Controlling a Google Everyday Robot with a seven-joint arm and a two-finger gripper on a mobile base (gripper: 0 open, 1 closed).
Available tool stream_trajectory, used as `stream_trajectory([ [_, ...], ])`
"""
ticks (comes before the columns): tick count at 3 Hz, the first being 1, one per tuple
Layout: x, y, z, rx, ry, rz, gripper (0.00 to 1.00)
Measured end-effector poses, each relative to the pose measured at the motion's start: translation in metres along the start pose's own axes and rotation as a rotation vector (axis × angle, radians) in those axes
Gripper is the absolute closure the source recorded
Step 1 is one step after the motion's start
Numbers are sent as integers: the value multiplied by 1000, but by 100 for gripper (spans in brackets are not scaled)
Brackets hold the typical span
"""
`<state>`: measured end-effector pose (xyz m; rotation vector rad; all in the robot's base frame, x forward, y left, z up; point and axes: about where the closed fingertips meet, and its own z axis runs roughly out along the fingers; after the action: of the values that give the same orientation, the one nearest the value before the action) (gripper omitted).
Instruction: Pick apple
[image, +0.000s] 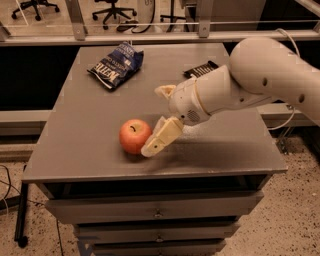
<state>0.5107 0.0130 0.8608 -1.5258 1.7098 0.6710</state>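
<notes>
Only one camera view here, so here goes.

The apple (134, 136) is sitting on the grey desk (75, 130), a bit left of the middle of the frame and toward the desk's near edge. It's red-orange, with the dark stem showing in the dimple on top. Nothing has hold of it; it's just resting on the surface.

My pincer (154, 120) is right next to it, on the apple's right side in the picture. It's spread wide and holding nothing. The lower finger (162, 136) angles down and left, with its tip by the apple's lower right edge. It's that close I honestly can't tell if it's touching or just beside. The upper finger (164, 90) sticks out higher up in the frame, clear of the apple. So the apple isn't sitting between the two fingers.

My big white arm (260, 75) comes in from the right edge of the frame, over the right half of the desk.

Other stuff: a dark blue chip bag (116, 65) lies toward the upper left of the desk, well apart from the apple. A flat black thing (201, 70) near the far edge is partly tucked behind my arm, and I can't make out what it is. There are drawers (157, 214) under the desktop, and office chairs (112, 7) along the top of the frame.
</notes>
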Motion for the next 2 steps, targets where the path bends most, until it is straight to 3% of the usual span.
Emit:
stream_trajectory([
  [1,3,3,13,-14,-37,17,0],
  [2,-1,8,18,-35,-71,32,17],
])
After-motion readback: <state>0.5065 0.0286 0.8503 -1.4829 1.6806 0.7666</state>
